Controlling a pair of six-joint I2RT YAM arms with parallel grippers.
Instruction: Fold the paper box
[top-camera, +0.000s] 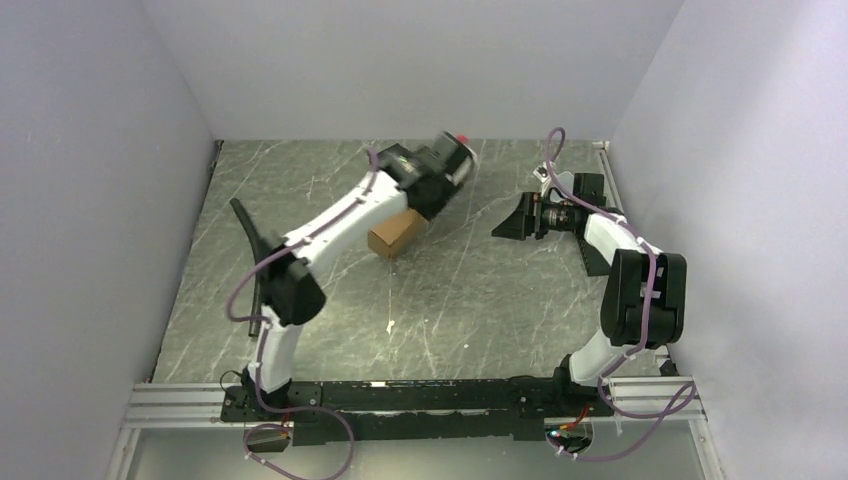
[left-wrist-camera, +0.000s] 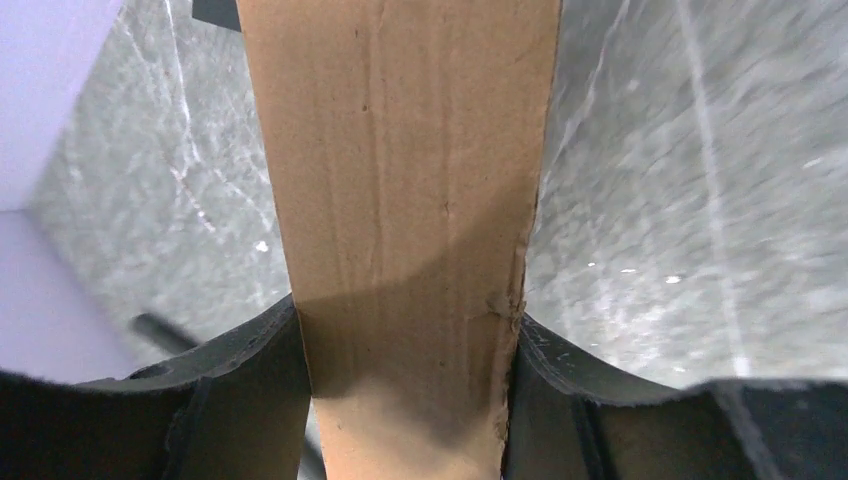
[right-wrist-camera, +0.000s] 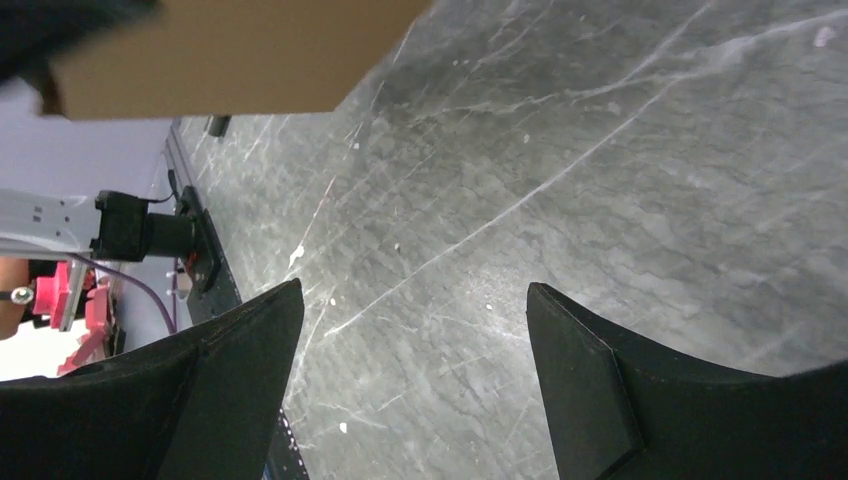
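A plain brown paper box (top-camera: 395, 236), folded shut into a small tilted block, is held up above the middle of the grey marbled table (top-camera: 480, 300), clamped in the left gripper (top-camera: 424, 207). Only the left wrist view shows its creased face and a frayed edge, squeezed between both black fingers (left-wrist-camera: 250, 380). The right gripper (top-camera: 510, 226), toward the table's right edge, gapes wide and empty, well apart from the box.
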